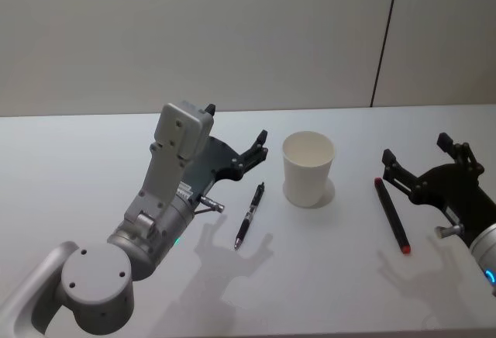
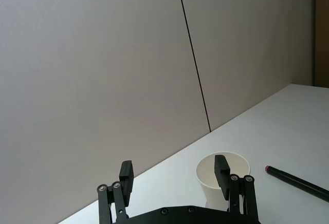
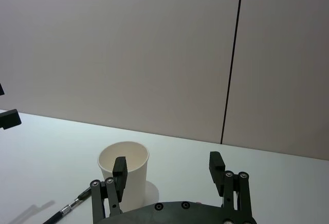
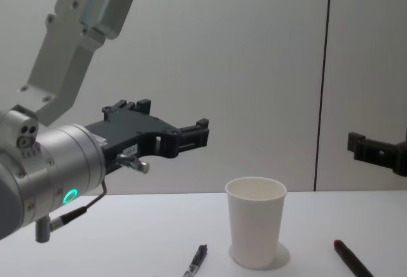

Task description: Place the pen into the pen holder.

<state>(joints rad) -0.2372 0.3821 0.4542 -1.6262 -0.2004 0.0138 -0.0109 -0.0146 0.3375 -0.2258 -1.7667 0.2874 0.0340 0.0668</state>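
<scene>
The pen holder, a white paper cup (image 1: 308, 167) (image 4: 255, 226), stands upright on the white table (image 1: 93, 160). A black pen (image 1: 249, 215) (image 4: 196, 261) (image 3: 72, 207) lies to its left. On the cup's right lies a second dark pen with red ends (image 1: 391, 215) (image 4: 350, 258) (image 2: 298, 183). My left gripper (image 1: 235, 125) (image 2: 174, 172) (image 4: 173, 117) hovers open and empty above the table, left of the cup and behind the black pen. My right gripper (image 1: 415, 149) (image 3: 168, 165) (image 4: 381, 153) is open and empty, raised just behind the red-ended pen. The cup (image 2: 239, 163) (image 3: 134, 175) appears in both wrist views.
A plain wall with a dark vertical seam (image 1: 385, 36) rises behind the table's back edge. The left arm's grey body (image 1: 163, 198) reaches over the table's left front.
</scene>
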